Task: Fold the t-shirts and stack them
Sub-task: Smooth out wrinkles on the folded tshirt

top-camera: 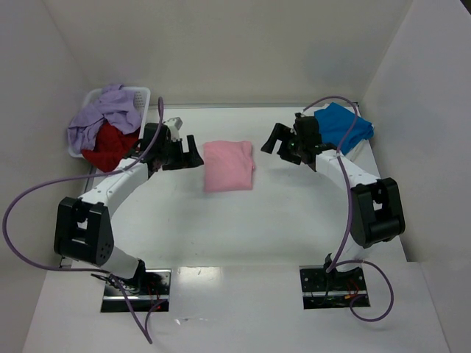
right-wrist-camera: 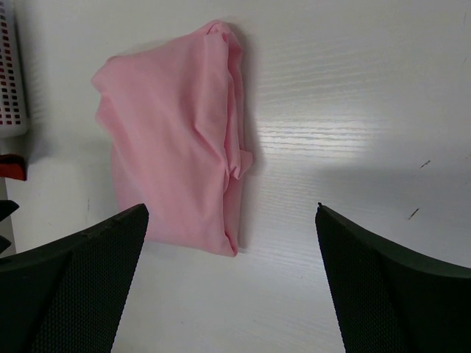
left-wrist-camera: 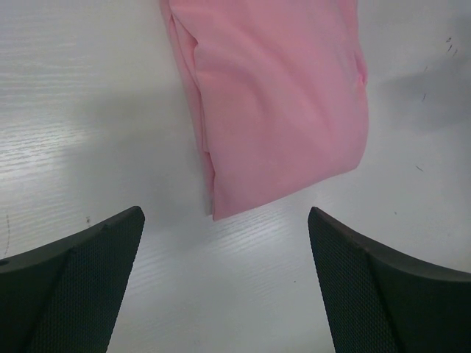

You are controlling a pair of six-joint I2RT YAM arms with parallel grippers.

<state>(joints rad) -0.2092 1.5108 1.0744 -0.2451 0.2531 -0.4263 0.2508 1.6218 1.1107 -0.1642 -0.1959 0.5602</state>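
- At centre frame we see the folded pink t-shirt [top-camera: 229, 165] lying flat, likely as the stack's base.
- Our left gripper [top-camera: 195, 152] and right gripper [top-camera: 277, 144] flank it, jaws wide open, empty.

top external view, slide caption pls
Folded pink t-shirt lies on the table between the open left tool and open right tool.

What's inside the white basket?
A crumpled lavender t-shirt spilling over the basket rim, and a red t-shirt against it. Anything beneath them, and the basket's floor, is covered.
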